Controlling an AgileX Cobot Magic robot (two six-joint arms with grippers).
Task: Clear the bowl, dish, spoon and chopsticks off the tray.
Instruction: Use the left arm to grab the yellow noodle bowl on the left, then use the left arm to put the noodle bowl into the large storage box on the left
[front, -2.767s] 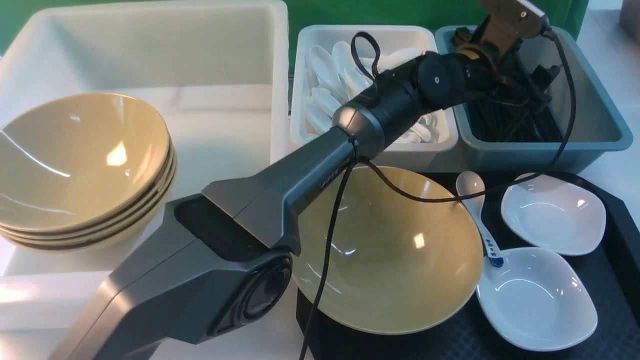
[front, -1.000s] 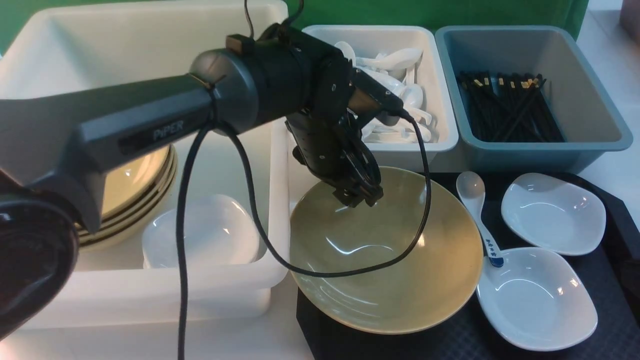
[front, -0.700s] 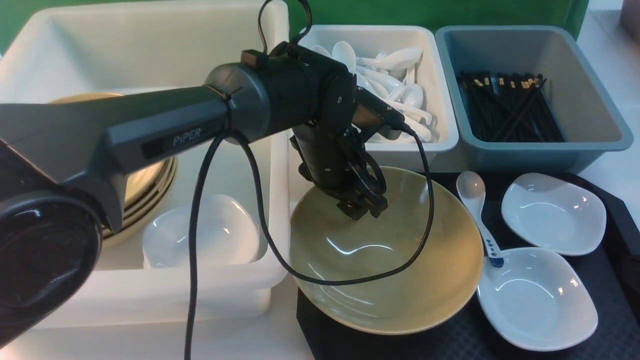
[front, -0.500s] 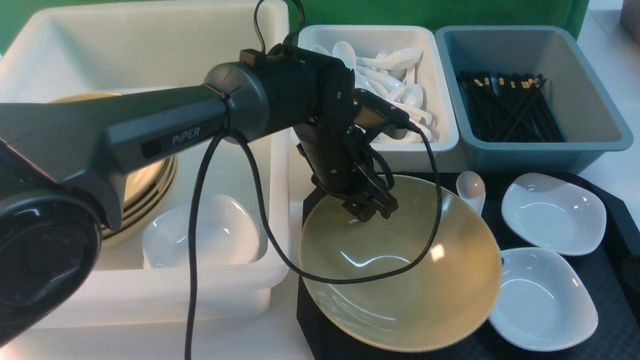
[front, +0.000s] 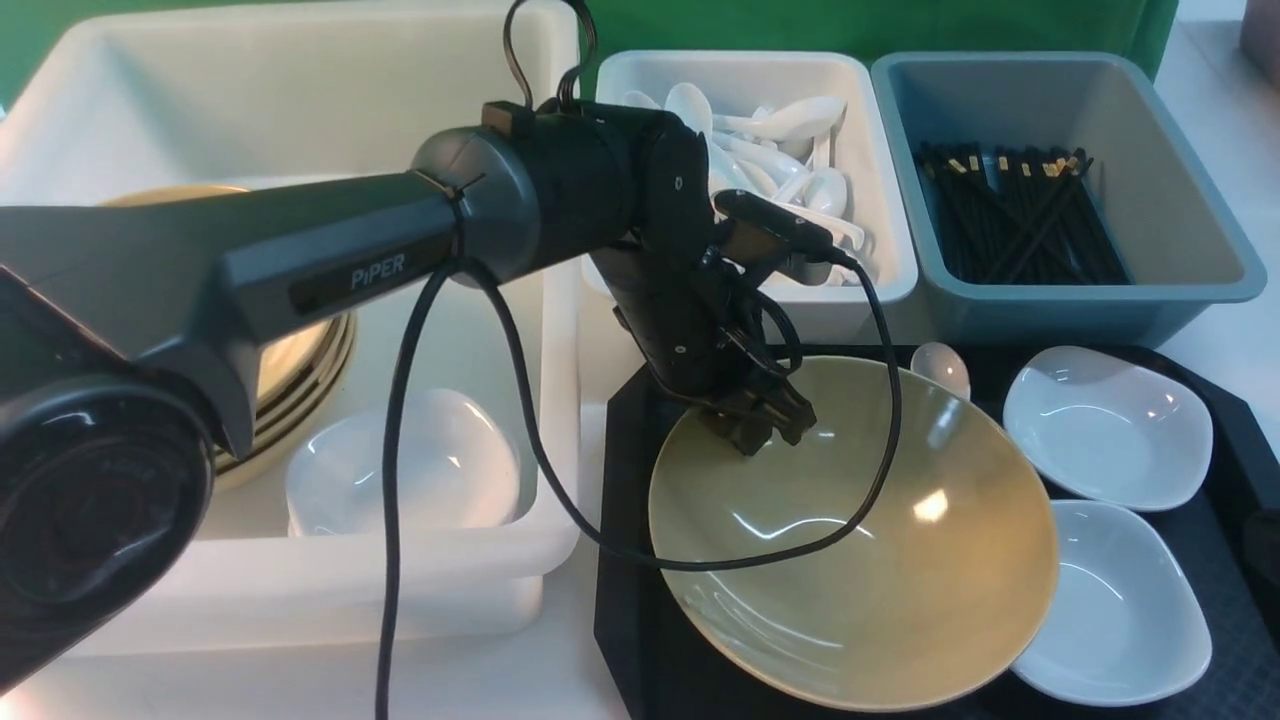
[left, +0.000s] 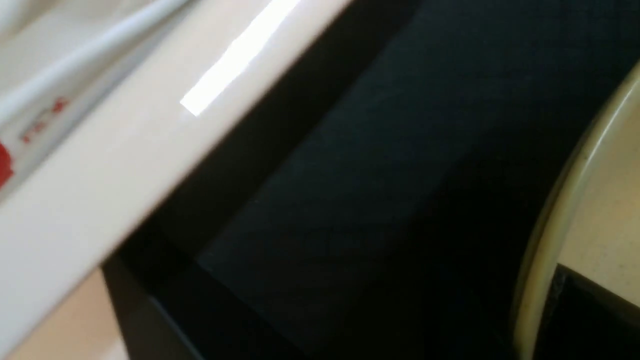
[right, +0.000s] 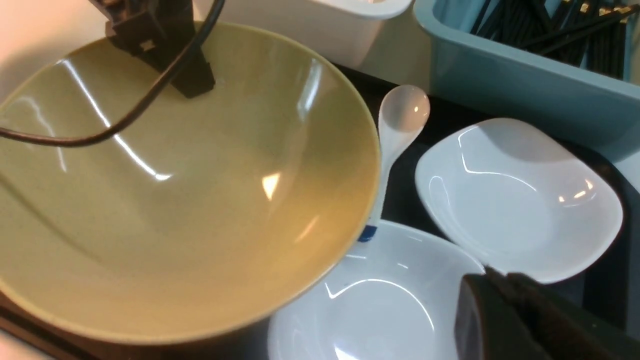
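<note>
left gripper: pinched nearly closed on bowl rim, grabbing step imo
right gripper: closed, empty
next: lift, swing left to white tub

A green panel stands behind the small white tub.

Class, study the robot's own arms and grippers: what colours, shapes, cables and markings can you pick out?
The left arm is dark grey to black, with smooth angular links, a rounded joint and pale "PiPER" lettering. A black cable loops along it. Its gripper is black and blocky, with small screws nearby. Of the right gripper, only dark, blunt tips show.
</note>
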